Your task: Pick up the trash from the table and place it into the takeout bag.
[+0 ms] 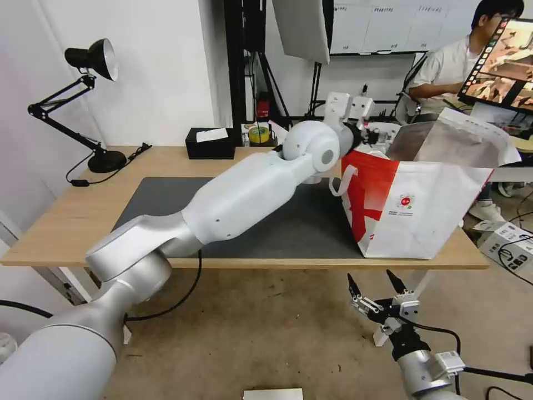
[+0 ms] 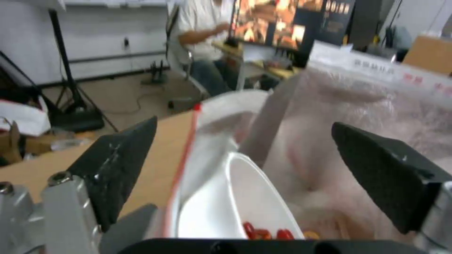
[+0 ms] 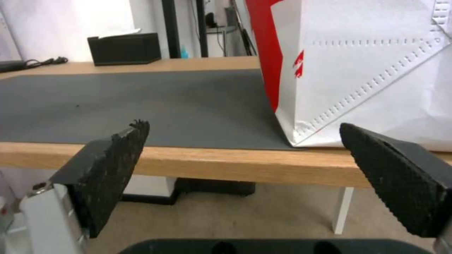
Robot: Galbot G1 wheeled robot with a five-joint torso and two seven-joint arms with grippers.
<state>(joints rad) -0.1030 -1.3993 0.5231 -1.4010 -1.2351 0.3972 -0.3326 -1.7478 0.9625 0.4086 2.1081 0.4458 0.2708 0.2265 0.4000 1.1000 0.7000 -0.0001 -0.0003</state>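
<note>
My left arm reaches across the table (image 1: 66,233) to the open top of the takeout bag (image 1: 433,205), a white bag with a red side panel standing at the right end of the dark grey mat (image 1: 161,200). The left gripper (image 2: 244,125) hangs open over the bag's mouth, holding nothing. Below it, inside the silver foil lining (image 2: 376,116), lies the white bowl (image 2: 235,204) with red crayfish shells (image 2: 263,233) in it. My right gripper (image 1: 371,276) waits open in front of the table's front edge, facing the bag (image 3: 367,70).
A black tissue box (image 1: 210,143) stands at the table's far edge, and a black desk lamp (image 1: 94,61) at its far left corner. Cardboard boxes and cables (image 1: 508,241) lie on the floor to the right. A monitor and tripods stand behind the table.
</note>
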